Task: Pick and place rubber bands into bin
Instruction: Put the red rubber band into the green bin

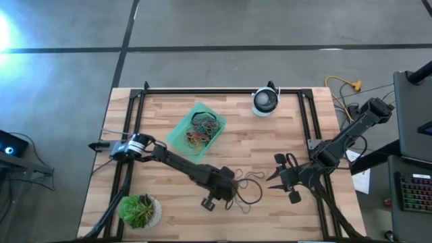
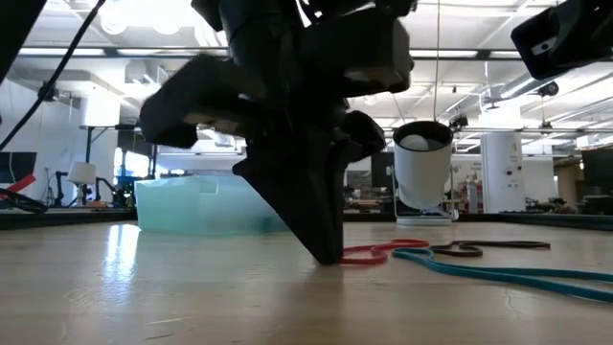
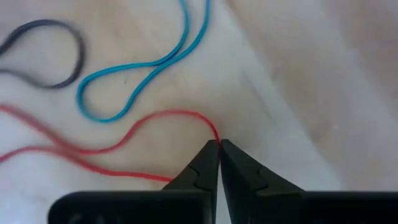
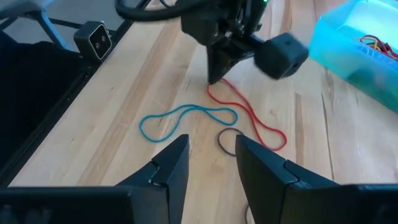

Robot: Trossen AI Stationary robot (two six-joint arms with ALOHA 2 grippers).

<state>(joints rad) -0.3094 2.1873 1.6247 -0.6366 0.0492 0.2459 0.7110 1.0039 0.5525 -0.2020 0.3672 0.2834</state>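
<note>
Three rubber bands lie flat on the wooden table right of centre: a red one (image 3: 93, 151), a blue one (image 3: 144, 68) and a dark one (image 3: 56, 55). My left gripper (image 3: 219, 144) points steeply down with its fingertips on the table, shut on the red band (image 4: 249, 118). My right gripper (image 4: 211, 163) hovers open to the right of the bands, touching nothing. The teal bin (image 1: 196, 129) stands toward the far left of the bands and holds several coloured bands. My left gripper pinches the bend at one end of the red band (image 3: 213, 132) between its two fingertips, coming from above at a steep slant. The rest of the band (image 2: 383, 251) lies slack on the table.
A white-and-black round device (image 1: 265, 101) stands at the far edge. A potted green plant (image 1: 140, 210) sits at the near left corner. A black frame (image 1: 223, 90) runs along the table's edges.
</note>
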